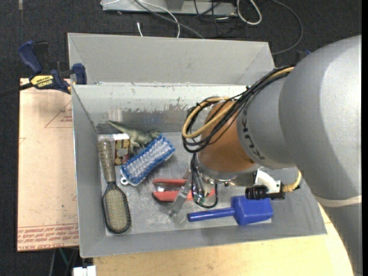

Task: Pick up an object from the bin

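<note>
Camera view from above lets us look down into the grey bin (pixel 167 105). The claw (pixel 200 195) hangs low, near the bin floor, under the big grey arm (pixel 322 131). We cannot tell if the claw is open or closed, because the arm hides much of it.

A small red tool (pixel 167 195) lies right at the claw, touching it or very close. It sticks out from the claw on the side away from the arm. We think this red tool is the thing to pick.

Just beside the claw on the other side, toward the arm, lies a blue tool (pixel 241 211) with a long handle. Past the red tool we see a blue and white scrub brush (pixel 147 158), a toy dinosaur (pixel 133 134) and a dark hairbrush (pixel 116 209). They are all well apart from the claw.

To do this step well, we think the claw should sit right over the middle of the red tool. It should go down close to the floor and squeeze across the thin part. It should not bump the blue handle. Then it should lift straight up, so the tool does not slip or tip.
</note>
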Available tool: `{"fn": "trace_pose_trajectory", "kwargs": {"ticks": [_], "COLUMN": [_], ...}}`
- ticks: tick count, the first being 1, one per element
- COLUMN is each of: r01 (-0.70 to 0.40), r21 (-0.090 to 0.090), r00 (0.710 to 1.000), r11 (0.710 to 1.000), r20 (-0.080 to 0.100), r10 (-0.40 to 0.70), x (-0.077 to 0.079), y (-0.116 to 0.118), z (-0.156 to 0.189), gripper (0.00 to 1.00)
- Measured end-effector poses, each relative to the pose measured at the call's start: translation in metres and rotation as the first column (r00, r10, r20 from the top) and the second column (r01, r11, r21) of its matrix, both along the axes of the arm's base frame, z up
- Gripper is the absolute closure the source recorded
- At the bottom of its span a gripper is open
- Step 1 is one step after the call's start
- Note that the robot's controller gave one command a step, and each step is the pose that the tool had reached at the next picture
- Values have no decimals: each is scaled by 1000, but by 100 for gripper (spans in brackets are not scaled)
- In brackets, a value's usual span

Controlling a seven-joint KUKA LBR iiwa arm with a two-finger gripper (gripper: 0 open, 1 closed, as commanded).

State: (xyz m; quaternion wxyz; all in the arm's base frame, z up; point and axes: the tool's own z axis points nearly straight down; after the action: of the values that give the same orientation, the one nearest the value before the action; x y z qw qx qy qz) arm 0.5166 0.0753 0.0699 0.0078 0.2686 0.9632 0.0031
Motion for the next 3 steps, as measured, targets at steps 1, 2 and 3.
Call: {"fn": "trace_pose_trajectory", "kwargs": {"ticks": [1, 2, 3], "r01": [-363, -363, -363], "r21": [-1, -1, 2], "r00": [932, 932, 932], "r11": [932, 932, 932], "r20": [-8, -8, -17], "r10": [363, 363, 363], "x": [15, 15, 12], "y": [-1, -1, -1], "z": [4, 4, 25], "gripper": [100, 100, 100]}}
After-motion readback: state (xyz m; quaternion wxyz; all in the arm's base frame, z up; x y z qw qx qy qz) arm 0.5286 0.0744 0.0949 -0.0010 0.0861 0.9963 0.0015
